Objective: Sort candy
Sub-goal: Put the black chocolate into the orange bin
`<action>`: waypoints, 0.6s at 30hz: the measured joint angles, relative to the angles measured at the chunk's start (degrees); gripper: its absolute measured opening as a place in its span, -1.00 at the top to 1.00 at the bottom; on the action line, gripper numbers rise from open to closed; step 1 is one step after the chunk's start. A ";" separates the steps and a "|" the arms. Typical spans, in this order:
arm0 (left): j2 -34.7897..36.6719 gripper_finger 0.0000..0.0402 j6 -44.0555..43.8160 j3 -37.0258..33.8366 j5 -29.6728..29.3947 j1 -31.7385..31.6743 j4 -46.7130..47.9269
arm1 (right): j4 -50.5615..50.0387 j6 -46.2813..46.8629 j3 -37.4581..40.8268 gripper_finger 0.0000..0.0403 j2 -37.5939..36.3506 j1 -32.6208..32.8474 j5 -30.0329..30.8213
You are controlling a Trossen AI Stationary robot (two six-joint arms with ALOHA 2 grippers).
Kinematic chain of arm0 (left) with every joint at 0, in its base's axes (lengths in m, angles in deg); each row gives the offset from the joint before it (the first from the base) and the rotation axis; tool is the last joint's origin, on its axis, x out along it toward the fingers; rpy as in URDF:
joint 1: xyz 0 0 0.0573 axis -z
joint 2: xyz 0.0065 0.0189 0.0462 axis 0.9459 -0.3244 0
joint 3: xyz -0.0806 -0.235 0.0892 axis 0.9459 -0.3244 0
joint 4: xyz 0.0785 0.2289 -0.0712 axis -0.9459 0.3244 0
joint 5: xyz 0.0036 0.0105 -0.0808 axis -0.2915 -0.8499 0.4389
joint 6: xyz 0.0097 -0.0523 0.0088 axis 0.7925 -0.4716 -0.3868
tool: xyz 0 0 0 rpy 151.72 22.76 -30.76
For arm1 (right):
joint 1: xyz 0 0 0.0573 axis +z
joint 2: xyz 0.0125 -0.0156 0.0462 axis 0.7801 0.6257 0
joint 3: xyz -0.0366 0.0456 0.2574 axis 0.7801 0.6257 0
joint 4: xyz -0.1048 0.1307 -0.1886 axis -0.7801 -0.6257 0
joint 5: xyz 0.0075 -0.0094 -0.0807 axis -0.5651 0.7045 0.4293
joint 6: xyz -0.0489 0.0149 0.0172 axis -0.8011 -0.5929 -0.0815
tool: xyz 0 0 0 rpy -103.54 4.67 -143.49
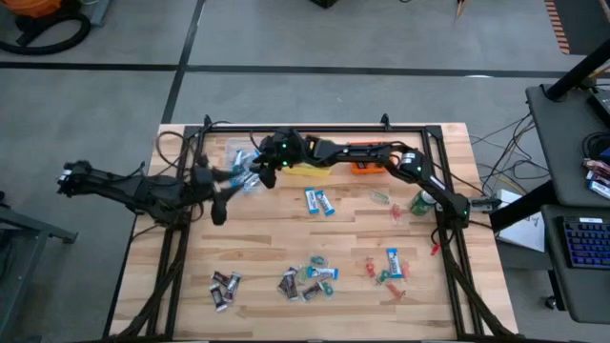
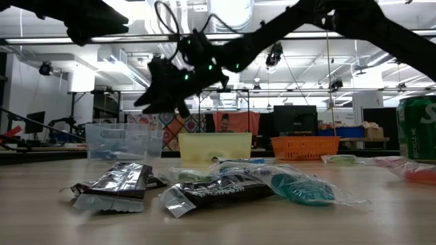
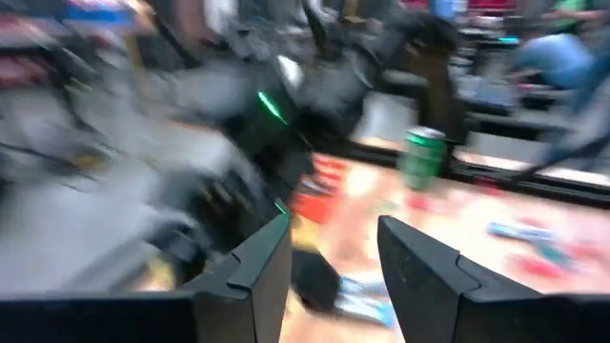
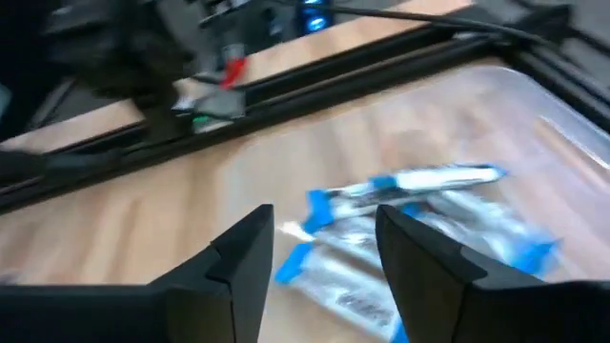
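My right gripper (image 1: pixel 257 170) (image 4: pixel 324 224) reaches across to the far left of the table and stands open over the clear tub (image 1: pixel 238 155) (image 4: pixel 562 114). Blue-and-white candy (image 4: pixel 410 195) lies in that tub just beyond the fingers, which hold nothing. My left gripper (image 1: pixel 217 195) (image 3: pixel 334 238) hovers open and empty near the table's left side. More candy lies loose on the table: a blue-and-white pair (image 1: pixel 319 201) in the middle, dark brown pieces (image 1: pixel 224 286) (image 2: pixel 119 184) and a mixed heap (image 1: pixel 310 279) near the front, and small red and green ones (image 1: pixel 386 269) at the right.
A yellow tub (image 1: pixel 310 170) (image 2: pixel 214 146) and an orange tub (image 1: pixel 367 164) (image 2: pixel 305 146) stand beside the clear tub along the far edge. A green can (image 1: pixel 419 202) (image 2: pixel 417 129) stands at the right. A black frame (image 1: pixel 315 129) borders the table.
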 joint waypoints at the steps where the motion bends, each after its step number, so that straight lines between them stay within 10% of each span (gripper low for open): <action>1: -0.85 0.30 -2.70 0.00 1.63 0.30 0.90 | -2.19 -0.50 0.00 0.11 -1.05 0.26 -1.22; 18: -29.14 0.43 -68.03 13.54 18.98 23.11 32.15 | -23.60 -4.08 20.91 0.16 -26.13 11.62 -1.60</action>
